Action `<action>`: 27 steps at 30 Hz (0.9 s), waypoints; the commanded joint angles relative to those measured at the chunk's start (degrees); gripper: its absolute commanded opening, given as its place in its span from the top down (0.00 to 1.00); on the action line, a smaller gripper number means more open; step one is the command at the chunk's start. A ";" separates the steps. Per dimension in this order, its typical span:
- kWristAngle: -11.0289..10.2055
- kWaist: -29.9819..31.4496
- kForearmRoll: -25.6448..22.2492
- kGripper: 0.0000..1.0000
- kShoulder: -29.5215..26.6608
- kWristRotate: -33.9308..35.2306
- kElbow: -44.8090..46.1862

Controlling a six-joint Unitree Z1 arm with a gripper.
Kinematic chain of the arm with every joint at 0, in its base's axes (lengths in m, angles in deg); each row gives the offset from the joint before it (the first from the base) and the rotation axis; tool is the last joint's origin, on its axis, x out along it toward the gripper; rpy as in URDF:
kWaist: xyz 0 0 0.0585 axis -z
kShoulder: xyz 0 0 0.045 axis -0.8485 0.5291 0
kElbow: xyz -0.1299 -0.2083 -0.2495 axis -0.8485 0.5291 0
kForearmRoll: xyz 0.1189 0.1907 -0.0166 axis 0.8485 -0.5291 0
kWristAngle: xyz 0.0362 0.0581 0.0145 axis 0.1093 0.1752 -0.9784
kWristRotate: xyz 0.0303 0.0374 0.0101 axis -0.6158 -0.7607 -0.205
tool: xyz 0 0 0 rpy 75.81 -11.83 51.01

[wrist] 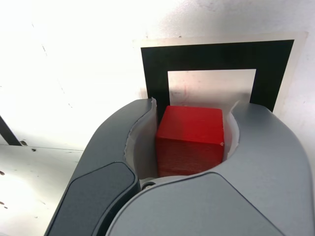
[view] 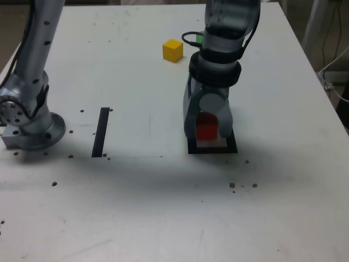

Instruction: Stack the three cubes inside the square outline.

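1. Right now the tool [view: 207, 132] is down low over the square outline [view: 192, 148], near the middle of the white worktop [view: 163, 207].
2. Its two grey sides are pressed against the red cube [view: 206, 131], one on each side, so the tool is clamped on it.
3. From the wrist view, the red cube [wrist: 191, 139] sits snug between the two sides, and the black frame of the square outline [wrist: 155, 73] with its white middle lies just past it.
4. I cannot tell if the red cube touches the worktop yet.
5. Over by the far edge sits the yellow cube [view: 173, 50], well apart from the outline.
6. A bit of the green cube [view: 200, 38] peeks out from behind the arm, near the yellow one.
7. Toward the exterior view's left lies a straight black strip [view: 101, 131], next to the arm's round base [view: 34, 134].
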 commanded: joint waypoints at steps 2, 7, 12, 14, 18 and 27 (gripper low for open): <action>0.20 0.30 0.67 0.72 0.89 0.24 0.04; 0.25 0.30 0.88 0.72 1.24 0.24 0.11; 0.29 0.30 1.16 0.59 1.46 0.23 0.36; 0.35 0.30 1.53 0.41 1.50 0.21 0.66; 0.57 0.30 2.60 0.06 1.49 0.16 1.64; 0.64 0.30 3.27 0.01 0.23 0.16 2.59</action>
